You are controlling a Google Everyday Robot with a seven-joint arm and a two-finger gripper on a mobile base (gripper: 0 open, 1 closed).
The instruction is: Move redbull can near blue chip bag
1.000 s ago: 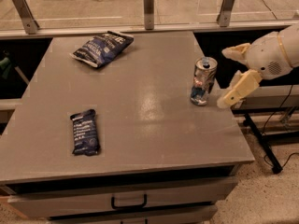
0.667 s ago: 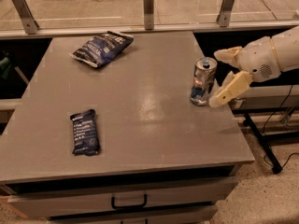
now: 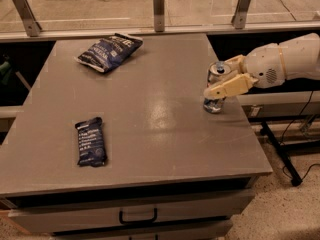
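Note:
The redbull can (image 3: 214,103) stands upright near the right edge of the grey table (image 3: 150,109). My gripper (image 3: 217,79) reaches in from the right and is open, with one finger in front of the can and the other behind it. The near finger (image 3: 227,86) covers the can's middle. The blue chip bag (image 3: 109,51) lies at the back left of the table, far from the can and the gripper.
A smaller flat dark-blue bar wrapper (image 3: 90,141) lies at the front left. A rail with metal posts (image 3: 158,2) runs behind the table. A drawer handle (image 3: 137,216) shows below the front edge. A black stand (image 3: 280,154) is on the floor to the right.
My gripper has moved left from beside the can until its fingers stand on either side of it. The can, the bag and the wrapper have not moved.

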